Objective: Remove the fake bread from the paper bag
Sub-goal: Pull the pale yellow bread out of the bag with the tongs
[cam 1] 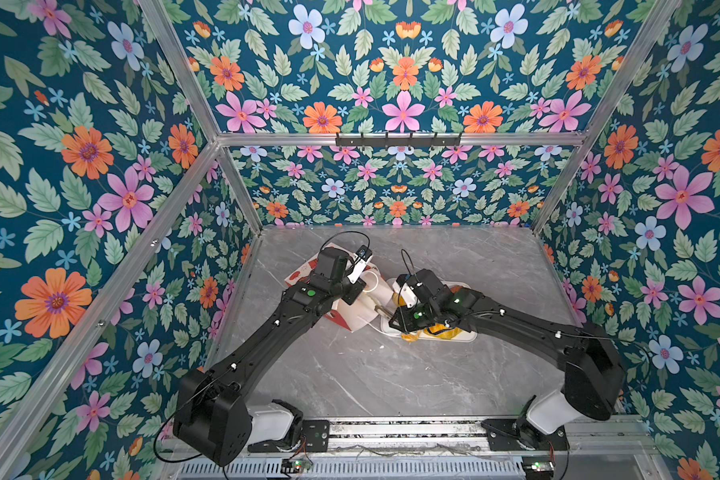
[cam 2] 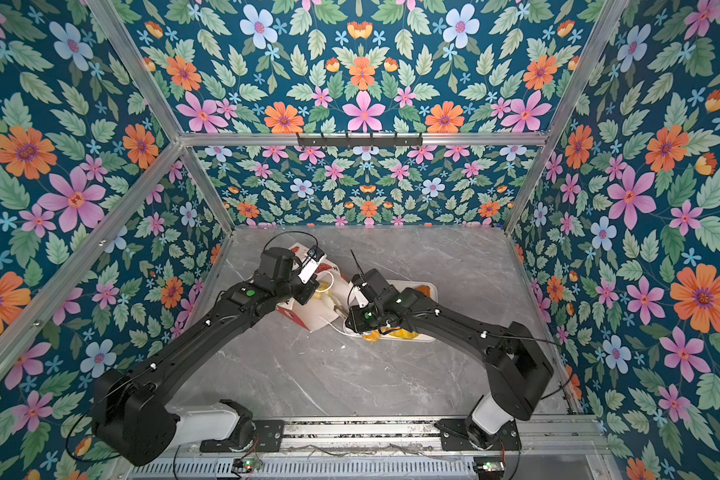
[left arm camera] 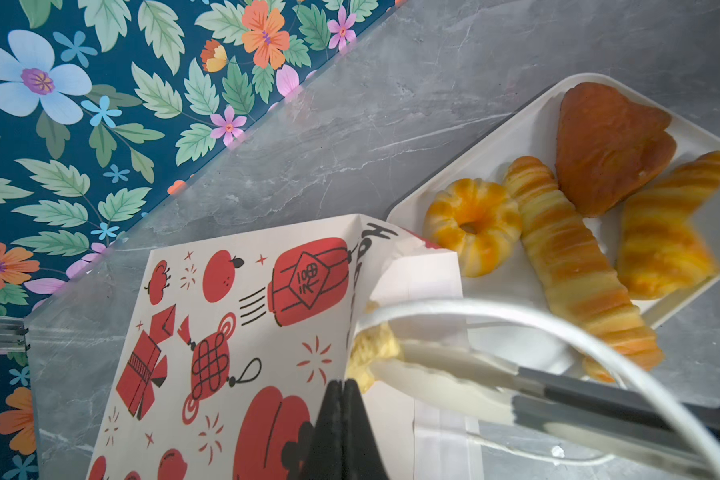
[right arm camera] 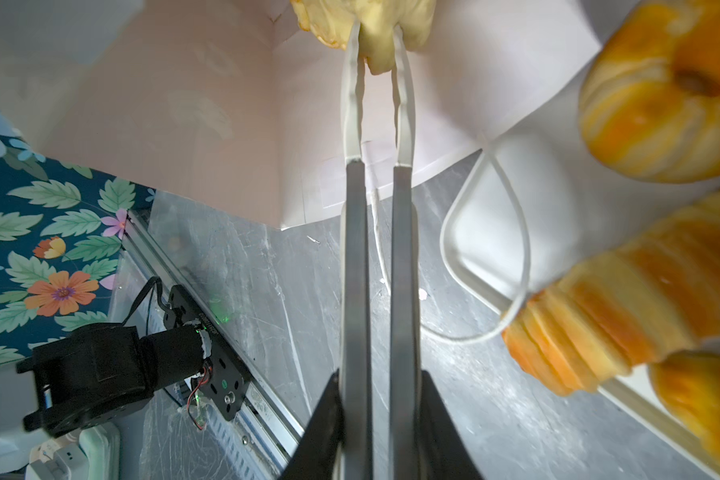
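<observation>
We see bright, even light in both top views, with only soft shadows on the worktop (cam 1: 391,374). In the wrist views the paper bag (right arm camera: 175,108) lining washes out pale, and the near cord handle (left arm camera: 474,305), tongs (left arm camera: 599,395) and ring pastry (right arm camera: 649,99) blur.

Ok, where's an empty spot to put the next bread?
The tray is crowded: breads fill its middle; only a strip by the rim beside the ring bagel is bare. The table is bare on the robot's side of the tray and paper bag, and beyond them too.
</observation>
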